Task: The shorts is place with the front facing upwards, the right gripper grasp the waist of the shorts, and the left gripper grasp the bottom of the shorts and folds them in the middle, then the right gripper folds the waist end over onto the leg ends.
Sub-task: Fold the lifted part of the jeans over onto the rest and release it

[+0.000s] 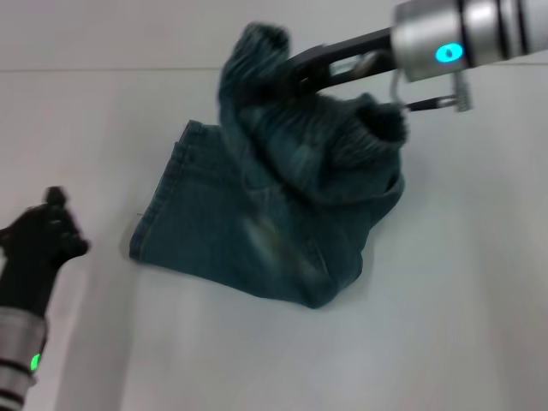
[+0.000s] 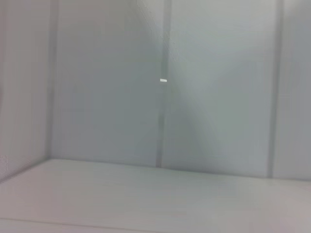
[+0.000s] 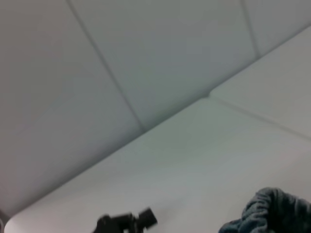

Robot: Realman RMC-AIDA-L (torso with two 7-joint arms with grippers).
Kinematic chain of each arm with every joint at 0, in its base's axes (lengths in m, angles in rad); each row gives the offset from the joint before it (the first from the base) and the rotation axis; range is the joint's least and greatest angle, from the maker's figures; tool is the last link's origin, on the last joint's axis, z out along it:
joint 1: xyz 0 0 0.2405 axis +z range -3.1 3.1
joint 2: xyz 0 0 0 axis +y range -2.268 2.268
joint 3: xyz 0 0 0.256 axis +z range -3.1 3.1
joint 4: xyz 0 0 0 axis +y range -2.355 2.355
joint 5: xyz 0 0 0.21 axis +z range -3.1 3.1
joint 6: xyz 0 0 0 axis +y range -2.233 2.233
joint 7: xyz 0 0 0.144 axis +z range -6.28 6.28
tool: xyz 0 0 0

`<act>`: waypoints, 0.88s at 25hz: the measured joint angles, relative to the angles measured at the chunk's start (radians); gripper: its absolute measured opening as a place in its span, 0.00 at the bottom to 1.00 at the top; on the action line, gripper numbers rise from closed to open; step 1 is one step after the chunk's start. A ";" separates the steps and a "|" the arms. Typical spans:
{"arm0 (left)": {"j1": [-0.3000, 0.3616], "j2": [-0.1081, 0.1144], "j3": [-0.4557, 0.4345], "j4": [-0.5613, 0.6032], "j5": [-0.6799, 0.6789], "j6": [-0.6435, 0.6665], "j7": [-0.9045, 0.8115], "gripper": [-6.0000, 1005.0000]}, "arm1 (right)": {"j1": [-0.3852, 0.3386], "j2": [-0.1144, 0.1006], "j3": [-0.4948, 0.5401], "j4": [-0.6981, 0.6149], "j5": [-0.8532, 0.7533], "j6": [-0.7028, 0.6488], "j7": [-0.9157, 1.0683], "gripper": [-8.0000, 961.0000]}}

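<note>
Right end effector [image 1: 287, 73], upper middle of frame, is pinching the shorts [image 1: 274, 214] waistband [image 1: 360, 120]; soft, floppy denim. Left end effector [image 1: 51, 227] is idling lower left, grip unclear.

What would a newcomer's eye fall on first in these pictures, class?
The dark denim shorts in the middle of the white table stand out first, with their gathered waist lifted clear of the table. The right gripper, reaching in from the upper right of the head view, is shut on that waist. The left gripper sits apart at the lower left, holding nothing.
</note>
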 joint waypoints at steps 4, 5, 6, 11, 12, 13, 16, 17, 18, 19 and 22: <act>0.030 0.000 -0.033 0.011 0.000 0.033 -0.007 0.00 | 0.064 0.015 -0.077 0.091 -0.001 0.088 -0.022 0.16; 0.032 0.000 -0.034 0.012 0.000 0.037 -0.007 0.00 | 0.084 0.016 -0.093 0.118 -0.001 0.111 -0.026 0.16; 0.031 0.000 -0.033 0.012 0.000 0.037 -0.007 0.00 | 0.103 0.017 -0.111 0.140 -0.001 0.127 -0.030 0.16; 0.022 0.000 -0.023 0.006 0.008 0.032 -0.007 0.00 | 0.138 0.024 -0.215 0.161 -0.001 0.200 -0.031 0.17; 0.021 0.000 -0.018 0.006 0.008 0.032 -0.007 0.00 | 0.138 0.024 -0.226 0.160 0.001 0.205 -0.030 0.17; 0.021 0.000 -0.018 0.006 0.008 0.032 -0.007 0.00 | 0.137 0.025 -0.229 0.159 0.004 0.206 -0.031 0.17; 0.017 0.000 -0.009 0.004 0.009 0.033 -0.008 0.00 | 0.129 0.023 -0.232 0.158 0.014 0.205 -0.033 0.30; 0.015 0.000 -0.007 0.003 0.009 0.033 -0.008 0.00 | 0.128 0.021 -0.232 0.158 0.015 0.204 -0.027 0.34; 0.012 0.000 -0.006 0.003 0.009 0.033 -0.008 0.00 | 0.127 0.020 -0.232 0.158 0.013 0.203 -0.019 0.39; 0.010 0.000 -0.005 0.003 0.009 0.032 -0.008 0.00 | 0.125 0.018 -0.232 0.158 0.009 0.201 -0.004 0.43; 0.005 0.000 -0.003 0.003 0.009 0.032 -0.008 0.00 | 0.116 0.011 -0.231 0.138 -0.004 0.177 0.046 0.55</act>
